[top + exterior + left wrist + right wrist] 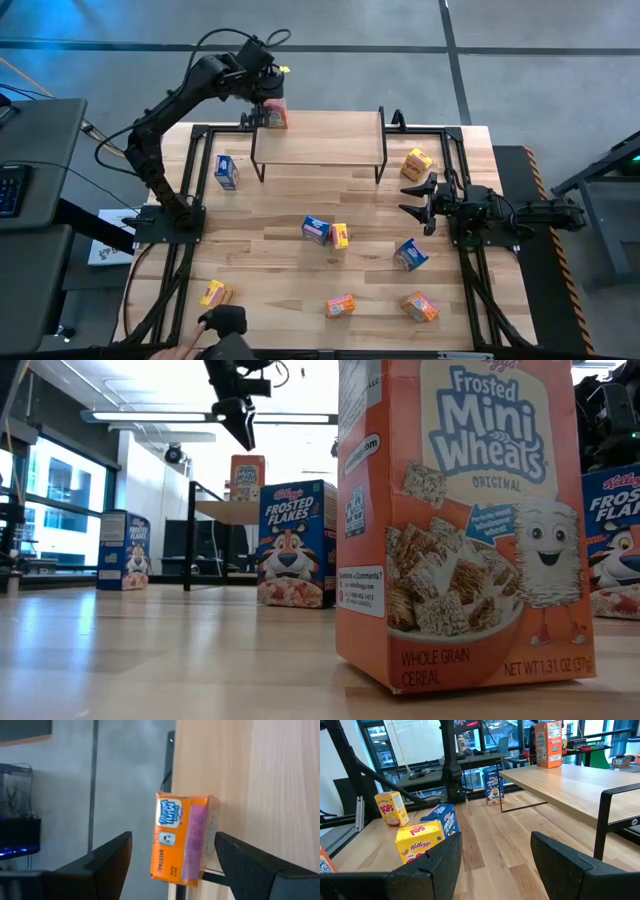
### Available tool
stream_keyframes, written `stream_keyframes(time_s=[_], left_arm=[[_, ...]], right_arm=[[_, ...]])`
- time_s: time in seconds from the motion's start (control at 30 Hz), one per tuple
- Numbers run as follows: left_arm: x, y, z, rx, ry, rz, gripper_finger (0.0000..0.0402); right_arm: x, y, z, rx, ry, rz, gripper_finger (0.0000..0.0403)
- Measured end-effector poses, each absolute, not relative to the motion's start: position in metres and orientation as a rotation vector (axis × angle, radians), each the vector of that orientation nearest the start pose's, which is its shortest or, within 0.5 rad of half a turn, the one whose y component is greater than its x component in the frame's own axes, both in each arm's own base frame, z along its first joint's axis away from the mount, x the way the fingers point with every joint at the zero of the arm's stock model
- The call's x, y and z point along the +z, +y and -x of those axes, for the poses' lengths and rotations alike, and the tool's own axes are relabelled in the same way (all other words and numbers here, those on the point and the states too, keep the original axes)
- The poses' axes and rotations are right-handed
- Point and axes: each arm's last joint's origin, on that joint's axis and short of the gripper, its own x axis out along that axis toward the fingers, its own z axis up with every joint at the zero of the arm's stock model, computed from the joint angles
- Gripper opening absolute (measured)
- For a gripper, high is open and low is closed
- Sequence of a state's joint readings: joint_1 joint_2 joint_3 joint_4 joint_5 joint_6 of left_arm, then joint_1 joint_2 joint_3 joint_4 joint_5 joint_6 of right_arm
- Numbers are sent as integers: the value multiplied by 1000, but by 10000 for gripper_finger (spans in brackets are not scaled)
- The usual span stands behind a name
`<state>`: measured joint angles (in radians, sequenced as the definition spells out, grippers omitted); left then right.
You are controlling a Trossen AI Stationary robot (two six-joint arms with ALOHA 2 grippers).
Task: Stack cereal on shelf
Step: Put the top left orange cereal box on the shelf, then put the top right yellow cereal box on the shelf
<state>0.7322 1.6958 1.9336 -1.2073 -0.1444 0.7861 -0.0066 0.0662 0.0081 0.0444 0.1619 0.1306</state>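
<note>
The shelf [318, 140], a light-wood board on black legs, stands at the table's far middle. An orange cereal box [182, 840] stands upright on its bottom end at the shelf's far left corner [275, 118]. My left gripper [268, 98] hovers just above this box, open. Its fingers [112, 852] stand on either side of the box with a gap on one side. My right gripper [415, 197] rests open at the table's right, pointing level toward the middle, nothing between its fingers. Several more cereal boxes lie scattered on the table.
Loose boxes on the tabletop: blue [226, 171] left of the shelf, blue [316, 229] and yellow [339, 236] in the middle, blue [410, 254], yellow [416, 164], and near the front yellow [215, 294], orange [340, 305], orange [421, 306]. Most of the shelf board is bare.
</note>
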Motion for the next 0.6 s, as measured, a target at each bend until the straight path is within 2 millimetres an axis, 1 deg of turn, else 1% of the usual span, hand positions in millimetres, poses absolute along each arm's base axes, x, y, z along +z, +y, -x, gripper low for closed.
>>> stream_keyframes(time_s=[0.2, 0.37, 0.5, 0.6], left_arm=[[412, 221, -240, 426, 1178, -333, 276], [416, 212, -238, 428, 1188, -279, 276], [424, 195, -235, 445, 1151, -222, 276], [431, 179, -232, 441, 1114, -167, 276]], right_arm=[[165, -5, -101, -169, 3, -129, 229], [165, -5, -101, -169, 3, -129, 229], [165, -5, -101, -169, 3, -129, 229], [165, -5, -101, -169, 3, -129, 229]])
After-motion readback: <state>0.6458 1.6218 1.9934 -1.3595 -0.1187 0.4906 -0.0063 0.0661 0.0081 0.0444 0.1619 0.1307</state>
